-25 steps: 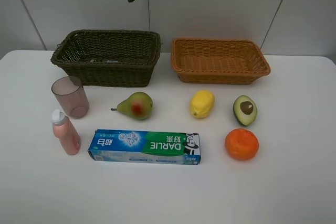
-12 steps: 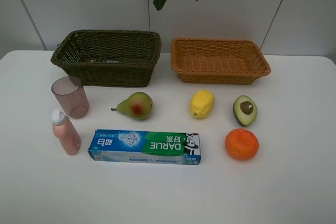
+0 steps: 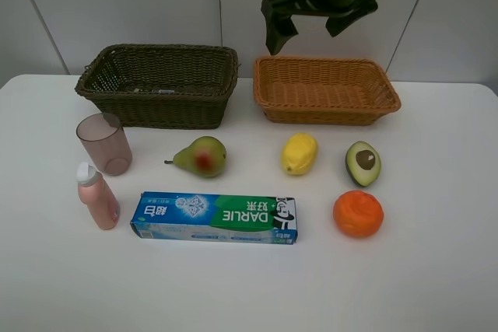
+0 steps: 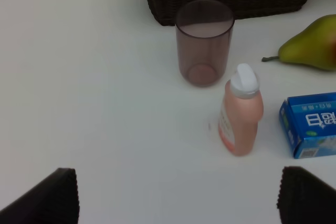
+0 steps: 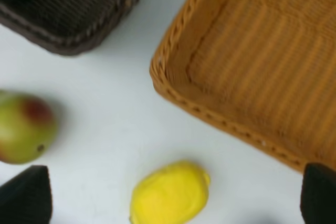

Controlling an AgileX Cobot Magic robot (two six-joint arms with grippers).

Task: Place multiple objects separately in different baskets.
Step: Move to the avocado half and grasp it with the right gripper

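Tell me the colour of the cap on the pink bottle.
White. The cap on the pink bottle shows best in the left wrist view.

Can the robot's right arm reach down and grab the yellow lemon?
Probably yes. The right gripper hangs open up high. The lemon lies by itself on the table in front of the tan basket, with nothing touching it and nothing between it and the gripper.

left basket (image 3: 156, 111) beside right basket (image 3: 323, 114), behind pear (image 3: 201, 156), lemon (image 3: 299, 153); box (image 3: 214, 218) in front.
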